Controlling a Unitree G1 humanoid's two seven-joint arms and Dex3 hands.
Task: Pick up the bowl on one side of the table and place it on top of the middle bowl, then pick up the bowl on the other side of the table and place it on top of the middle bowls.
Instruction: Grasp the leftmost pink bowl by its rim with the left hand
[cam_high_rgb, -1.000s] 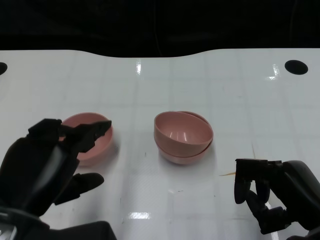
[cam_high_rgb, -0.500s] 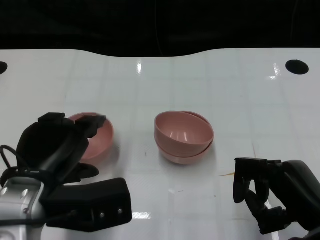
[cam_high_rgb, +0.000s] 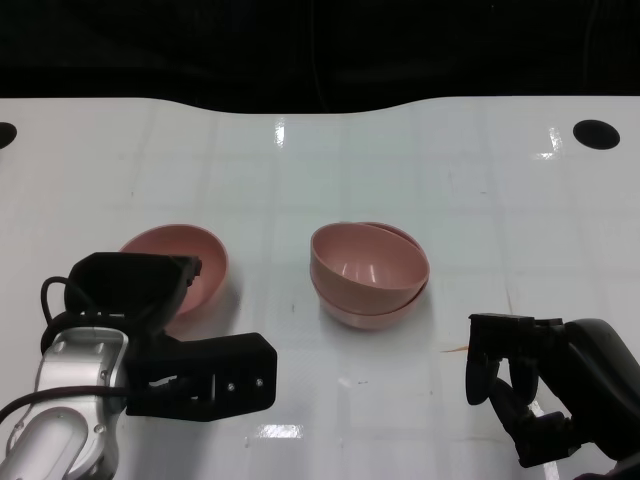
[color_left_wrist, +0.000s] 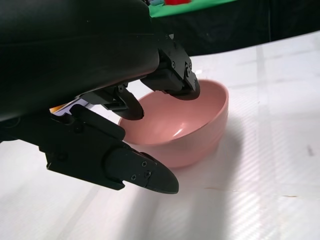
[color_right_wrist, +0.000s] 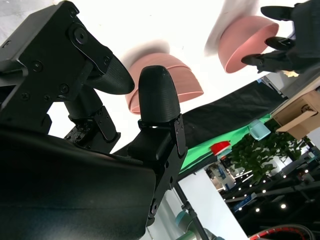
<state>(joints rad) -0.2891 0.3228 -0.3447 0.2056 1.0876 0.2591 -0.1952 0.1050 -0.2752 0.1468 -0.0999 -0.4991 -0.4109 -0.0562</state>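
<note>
So, landmark = stack (cam_high_rgb: 369, 275): two pink bowls nested at mid table (cam_high_rgb: 320, 170), top one sitting a bit tilted in the lower one. Side bowl (cam_high_rgb: 190, 262) sits well to the robot's left of the stack, upright on the table.

Left hand (cam_high_rgb: 135, 288) is at the near edge of the side bowl, on the side away from the stack. In the wrist view fingers (color_left_wrist: 175, 85) hook over the rim w/ tips inside the bowl, thumb (color_left_wrist: 135, 172) low outside the wall. Looks like they're still open round the rim, but can't tell if there's actual contact or a grip yet; bowl's base seems to be on the table.

Right hand (cam_high_rgb: 530, 385) is near the table's front edge, to the robot's right of the stack and closer to the robot, well apart from it. Fingers curled in, nothing in them. Not touching either bowl.
</note>
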